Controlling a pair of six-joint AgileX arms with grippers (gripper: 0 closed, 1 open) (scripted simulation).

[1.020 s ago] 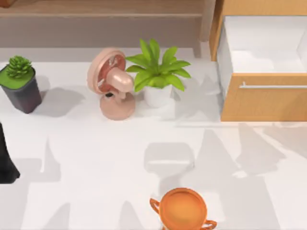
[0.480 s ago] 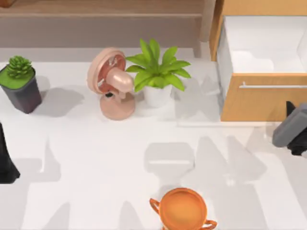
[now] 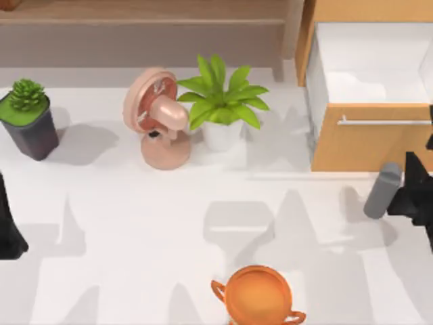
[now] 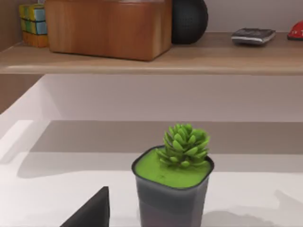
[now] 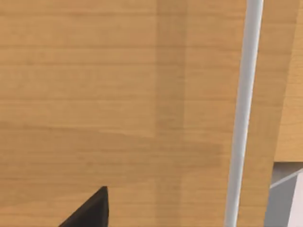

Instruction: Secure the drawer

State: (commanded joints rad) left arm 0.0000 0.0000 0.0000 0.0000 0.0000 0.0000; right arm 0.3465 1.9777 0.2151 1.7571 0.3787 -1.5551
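The drawer (image 3: pixel 369 145) stands pulled out at the back right of the table. Its light wooden front panel carries a thin silver bar handle (image 3: pixel 385 122), and its white inside (image 3: pixel 372 64) lies open to the top view. My right gripper (image 3: pixel 422 177) hovers just in front of the panel's right end, at the right edge of the top view. In the right wrist view the wooden panel (image 5: pixel 118 94) is very close and the handle (image 5: pixel 241 109) crosses it. My left gripper (image 3: pixel 8 230) is parked at the table's left edge.
A pink desk fan (image 3: pixel 159 118) and a leafy plant in a white pot (image 3: pixel 222 101) stand mid-table at the back. A succulent in a dark pot (image 3: pixel 28 115) sits far left. An orange two-handled pot (image 3: pixel 258 294) is at the front. A shelf (image 3: pixel 135 20) runs along the back.
My right arm has come in from the right edge and moved left in front of the drawer's front panel. The drawer and the left arm have not moved.
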